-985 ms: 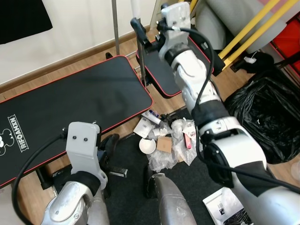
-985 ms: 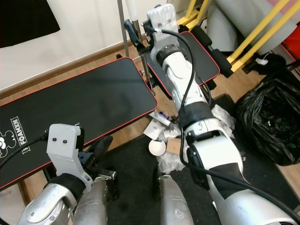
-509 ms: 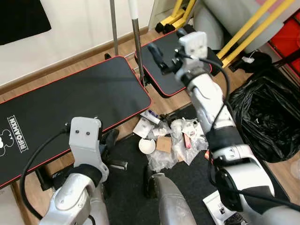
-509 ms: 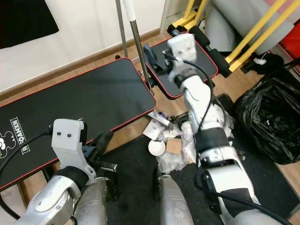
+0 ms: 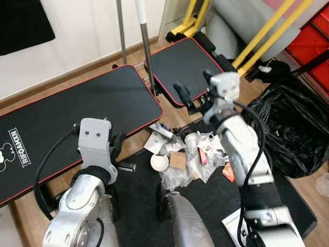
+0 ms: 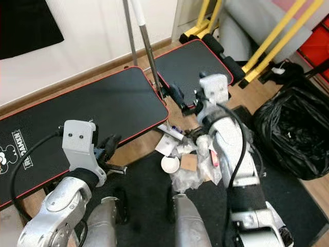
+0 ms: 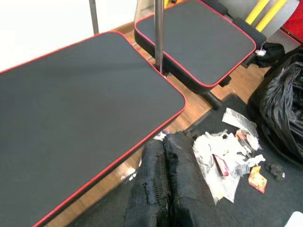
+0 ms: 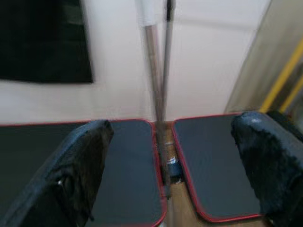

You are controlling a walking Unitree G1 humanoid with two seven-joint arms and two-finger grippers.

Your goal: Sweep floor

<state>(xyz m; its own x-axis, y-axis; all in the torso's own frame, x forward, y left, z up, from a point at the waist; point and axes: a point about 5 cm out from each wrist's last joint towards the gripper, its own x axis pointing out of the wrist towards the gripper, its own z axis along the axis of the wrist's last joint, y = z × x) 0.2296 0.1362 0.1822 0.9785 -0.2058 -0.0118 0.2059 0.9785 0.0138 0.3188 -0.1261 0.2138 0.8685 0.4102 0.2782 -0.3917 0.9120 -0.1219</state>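
currently: right gripper open before the broom handle

the right gripper [image 5: 193, 92] hangs above the wooden floor [image 5: 67, 82] with its two black fingers [image 8: 78, 175] spread wide and nothing between them. the broom handle [image 5: 144, 41], a metal pole with a white upper section, stands upright in the gap between the large black mat [image 5: 77, 110] and the small black mat [image 5: 182, 62], apart from the fingers. the left gripper [image 7: 163, 184] sits low near the large mat's edge, fingers pressed together, empty. a litter pile [image 5: 187, 157] with a paper cup [image 5: 160, 162] lies on the dark rug [image 5: 139, 180]. a black rubbish bag [image 5: 293, 128] sits right of it.
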